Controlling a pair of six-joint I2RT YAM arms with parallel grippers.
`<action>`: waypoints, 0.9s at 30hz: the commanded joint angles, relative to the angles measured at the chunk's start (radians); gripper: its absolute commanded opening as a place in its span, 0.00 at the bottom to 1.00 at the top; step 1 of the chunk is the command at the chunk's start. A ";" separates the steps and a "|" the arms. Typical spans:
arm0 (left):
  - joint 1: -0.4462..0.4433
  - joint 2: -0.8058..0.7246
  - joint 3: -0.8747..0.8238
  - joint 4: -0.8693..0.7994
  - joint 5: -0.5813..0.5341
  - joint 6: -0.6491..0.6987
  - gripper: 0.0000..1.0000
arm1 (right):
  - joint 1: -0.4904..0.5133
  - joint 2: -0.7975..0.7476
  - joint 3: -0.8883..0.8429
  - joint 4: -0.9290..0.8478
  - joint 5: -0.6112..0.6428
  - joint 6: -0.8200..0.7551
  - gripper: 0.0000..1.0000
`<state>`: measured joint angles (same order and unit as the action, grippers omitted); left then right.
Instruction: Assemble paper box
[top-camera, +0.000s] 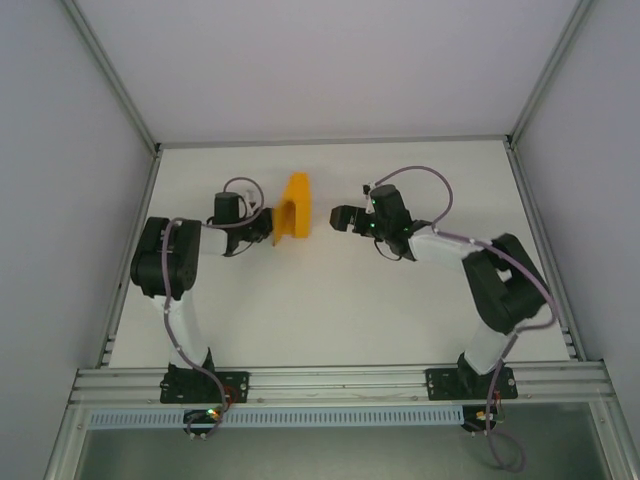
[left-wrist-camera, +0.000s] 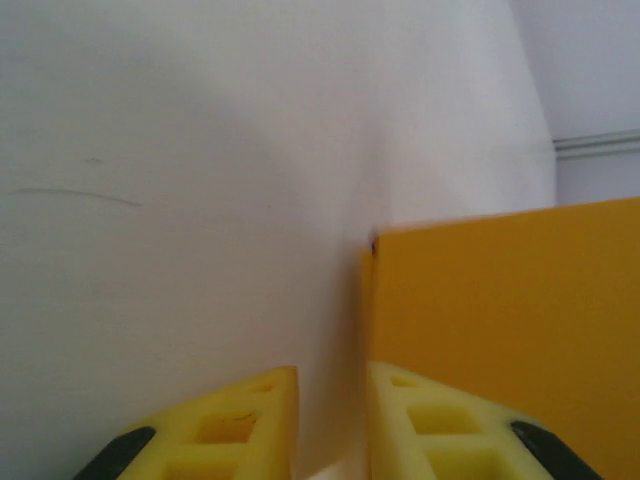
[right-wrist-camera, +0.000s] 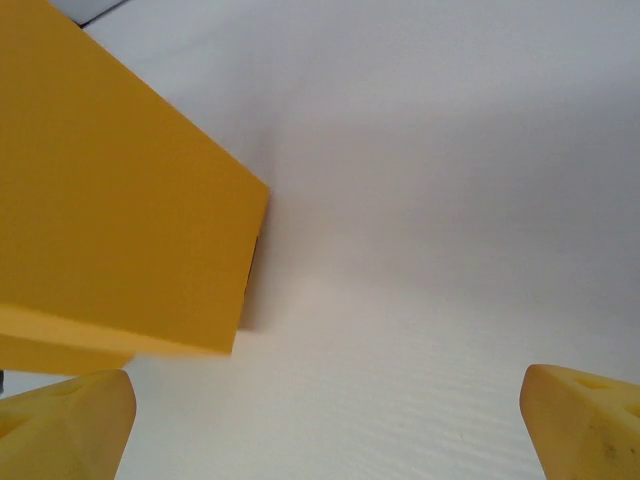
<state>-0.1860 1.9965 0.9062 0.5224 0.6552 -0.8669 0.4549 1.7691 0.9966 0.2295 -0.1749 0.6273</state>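
The left gripper sits at the left wall of the paper box. Its fingers are drawn nearly together, with only a slit of table showing between them and nothing held. The box stands part-formed toward the far middle, between the arms. Just right of it, the right gripper hovers spread wide and empty. A good move likely keeps the left bracing steadily while the right pushes squarely along a crease, so the thin card neither buckles nor slides.
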 joint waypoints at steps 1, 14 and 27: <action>0.008 0.051 -0.067 -0.043 -0.025 -0.027 0.25 | -0.008 0.104 0.085 0.080 -0.180 0.127 1.00; 0.002 -0.072 -0.002 -0.217 -0.093 0.113 0.32 | -0.038 0.055 0.124 -0.016 -0.125 0.012 1.00; -0.004 -0.122 0.177 -0.355 -0.133 0.160 0.38 | -0.122 0.197 0.540 -0.205 -0.101 -0.288 1.00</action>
<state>-0.1890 1.9018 1.0458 0.2089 0.5396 -0.7353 0.3496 1.8744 1.3884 0.1001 -0.2935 0.4656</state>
